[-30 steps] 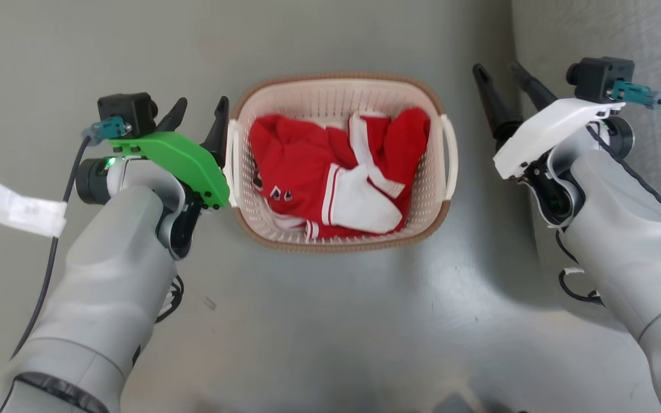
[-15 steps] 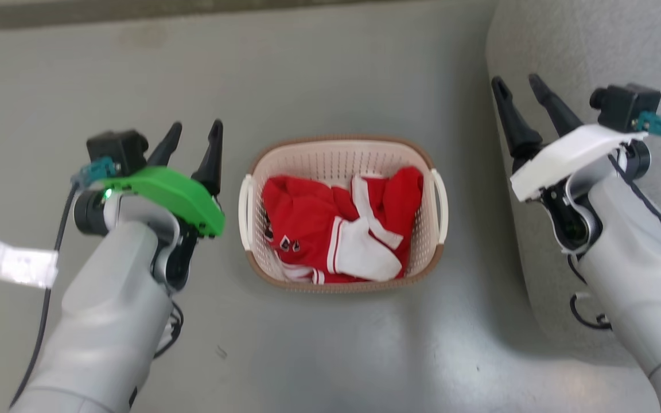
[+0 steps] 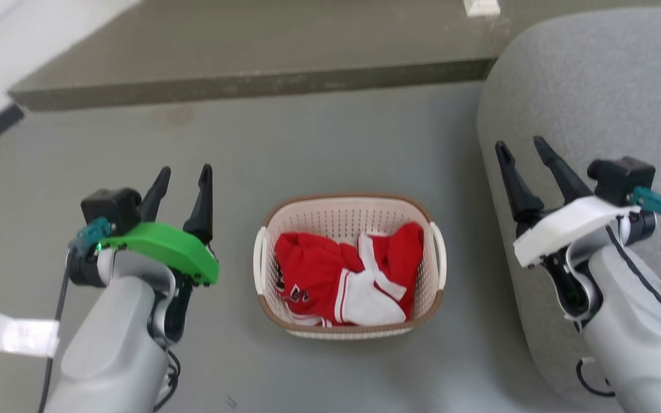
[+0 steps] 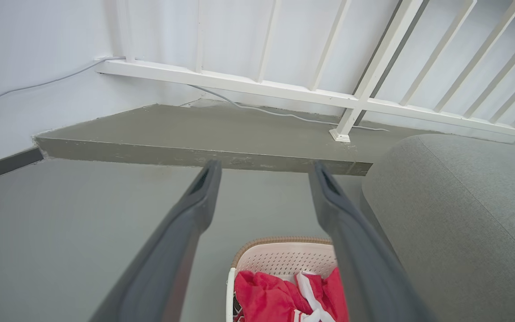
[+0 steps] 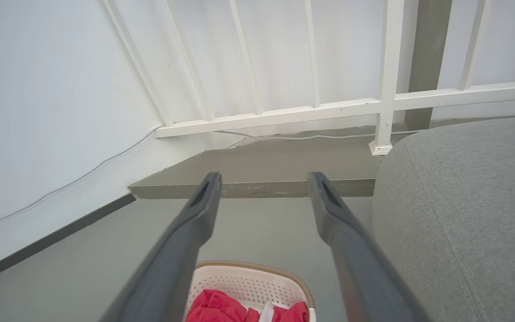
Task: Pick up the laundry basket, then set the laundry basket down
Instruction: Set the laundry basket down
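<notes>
Both parted and empty, left gripper [image 3: 186,170], right gripper [image 3: 519,143], laundry basket [image 3: 342,221] between them, untouched.

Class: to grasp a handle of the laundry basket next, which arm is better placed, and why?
Probably left. The left gripper is open over the floor, nearer the laundry basket's left handle. The right gripper, also open, hangs over the grey sofa, farther from the right handle.

No legible text anywhere, only blurred dark marks on the red garment [image 3: 313,269] in the laundry basket [image 3: 342,218]
</notes>
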